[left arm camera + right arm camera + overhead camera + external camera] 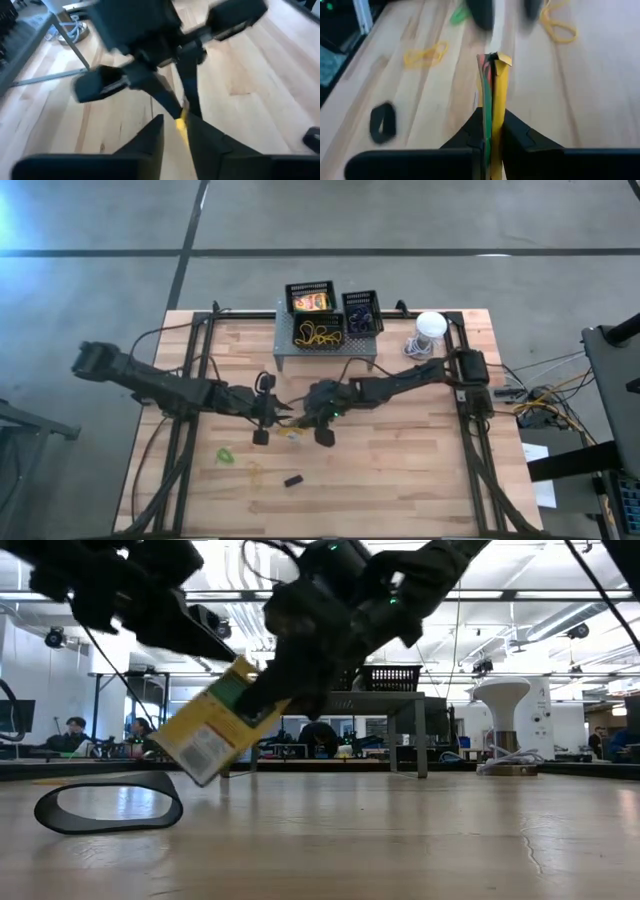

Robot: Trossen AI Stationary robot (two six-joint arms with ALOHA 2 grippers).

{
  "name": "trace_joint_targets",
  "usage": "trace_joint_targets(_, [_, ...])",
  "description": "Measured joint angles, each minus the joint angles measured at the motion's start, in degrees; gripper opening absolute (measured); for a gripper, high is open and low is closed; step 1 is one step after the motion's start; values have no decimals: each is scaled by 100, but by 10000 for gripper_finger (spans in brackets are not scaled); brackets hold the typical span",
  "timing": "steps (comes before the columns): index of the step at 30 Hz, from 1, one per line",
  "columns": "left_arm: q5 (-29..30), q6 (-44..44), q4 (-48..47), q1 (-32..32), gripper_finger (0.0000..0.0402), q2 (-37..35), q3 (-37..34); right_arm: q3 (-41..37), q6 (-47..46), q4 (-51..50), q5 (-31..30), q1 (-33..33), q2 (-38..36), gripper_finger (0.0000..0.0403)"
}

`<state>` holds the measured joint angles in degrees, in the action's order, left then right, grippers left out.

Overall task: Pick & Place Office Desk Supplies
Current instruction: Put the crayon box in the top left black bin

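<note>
A yellow-orange crayon box [215, 725] sits tilted at mid-table, between my two grippers. My right gripper [491, 117], reaching in from the table's right, is shut on it. My left gripper [176, 125], reaching in from the left, is open. Its fingers stand clear of the box's far end [181, 122]. On the grey shelf [285, 352] stand three black lattice baskets [310, 300], [362, 311], [318, 332]. A green band [226, 453], a yellow band [255, 472] and a black loop [293, 480] lie on the near table. My right gripper pinches the crayon box by its two broad faces [492, 100] between both fingers, which lie along the box. The box juts forward past the fingertips toward my left gripper and hangs tilted, its lower corner [200, 778] close to the tabletop. My left gripper: its fingers do not touch the box.
A white round object with a coiled cord [428, 330] stands at the far right of the table. A black loop [110, 808] lies close to the low camera. Yellow bands [425, 54], [559, 25] lie on the wood near the grippers. The near right of the table is bare wood.
</note>
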<state>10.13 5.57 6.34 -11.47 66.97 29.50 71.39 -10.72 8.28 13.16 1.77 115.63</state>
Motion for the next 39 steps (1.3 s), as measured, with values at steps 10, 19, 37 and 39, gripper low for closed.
trace_joint_targets(10, [-24, -589, -172, -4, 139, -329, 199, -1447, 942, 1703, -2235, 534, -993, 33])
trace_joint_targets(19, [329, -489, 1528, 37, 194, 493, 94, -2236, 1185, 2375, -2863, 619, -1669, 34])
trace_joint_targets(37, [1073, -539, 1531, 38, 139, 900, 127, -2404, 1203, 2556, -2830, 624, -1803, 34])
trace_joint_targets(39, [983, -538, 1530, 38, 111, 919, 127, -2387, 1211, 2552, -2820, 624, -1803, 34])
